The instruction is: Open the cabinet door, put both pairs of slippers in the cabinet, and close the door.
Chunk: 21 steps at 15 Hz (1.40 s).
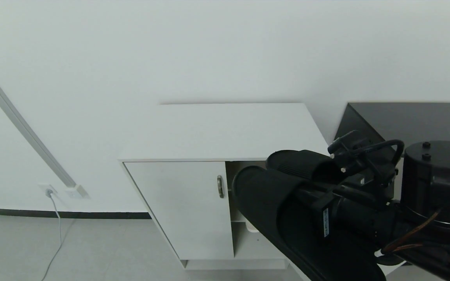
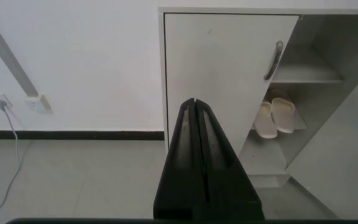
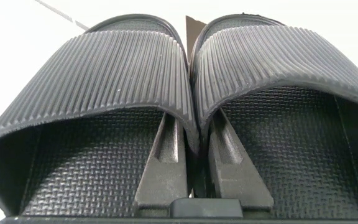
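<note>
A white cabinet (image 1: 225,132) stands against the wall. Its left door (image 1: 182,207) is closed, with a metal handle (image 1: 220,186). The right compartment (image 2: 316,68) is open, and a pair of white slippers (image 2: 275,117) lies on its middle shelf. My right gripper (image 3: 194,121) is shut on a pair of black ribbed slippers (image 3: 135,81), pinching their inner sides together. The black slippers (image 1: 272,199) hang in front of the open compartment, toes toward the cabinet. My left gripper (image 2: 194,106) is shut on nothing and points at the closed left door from some distance.
A dark table (image 1: 404,121) stands right of the cabinet. A wall socket (image 1: 48,192) with a grey cable (image 1: 59,234) sits low on the wall to the left, under a slanted conduit (image 1: 14,117). Bare floor (image 1: 92,249) lies left of the cabinet.
</note>
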Tool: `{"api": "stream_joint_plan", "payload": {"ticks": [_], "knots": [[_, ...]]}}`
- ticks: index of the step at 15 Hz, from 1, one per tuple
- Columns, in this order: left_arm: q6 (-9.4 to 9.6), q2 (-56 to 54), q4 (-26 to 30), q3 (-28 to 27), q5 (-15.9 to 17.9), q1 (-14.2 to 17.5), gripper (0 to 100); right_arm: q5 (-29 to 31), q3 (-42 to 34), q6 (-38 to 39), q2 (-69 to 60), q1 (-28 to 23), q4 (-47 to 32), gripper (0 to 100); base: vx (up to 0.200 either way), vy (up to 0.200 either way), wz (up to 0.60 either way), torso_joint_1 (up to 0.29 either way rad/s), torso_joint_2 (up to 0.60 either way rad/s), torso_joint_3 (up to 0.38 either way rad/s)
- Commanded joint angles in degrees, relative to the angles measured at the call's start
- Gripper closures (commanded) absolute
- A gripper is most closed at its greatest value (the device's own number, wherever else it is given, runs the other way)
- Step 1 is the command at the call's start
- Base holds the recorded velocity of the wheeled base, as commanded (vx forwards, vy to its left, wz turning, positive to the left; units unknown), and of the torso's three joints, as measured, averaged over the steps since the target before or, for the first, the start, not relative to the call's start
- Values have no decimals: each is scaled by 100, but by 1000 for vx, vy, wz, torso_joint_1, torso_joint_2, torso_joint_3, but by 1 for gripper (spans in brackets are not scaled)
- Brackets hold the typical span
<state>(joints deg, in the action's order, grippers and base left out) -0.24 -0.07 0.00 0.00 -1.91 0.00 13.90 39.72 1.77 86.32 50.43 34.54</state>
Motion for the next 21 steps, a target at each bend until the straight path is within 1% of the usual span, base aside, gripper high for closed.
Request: {"api": "stream_joint_plan", "payload": {"ticks": [1, 7, 21], "knots": [[-2, 7, 0, 0, -2, 0, 100, -1, -17, -1, 34, 2, 9, 100, 0, 0, 0, 0, 0, 0], [-2, 7, 0, 0, -2, 0, 100, -1, -43, -1, 51, 2, 9, 100, 0, 0, 0, -20, 48, 26], [-28, 7, 0, 0, -2, 0, 100, -1, -61, 8, 166, -16, 9, 100, 0, 0, 0, -206, 523, 307]]}}
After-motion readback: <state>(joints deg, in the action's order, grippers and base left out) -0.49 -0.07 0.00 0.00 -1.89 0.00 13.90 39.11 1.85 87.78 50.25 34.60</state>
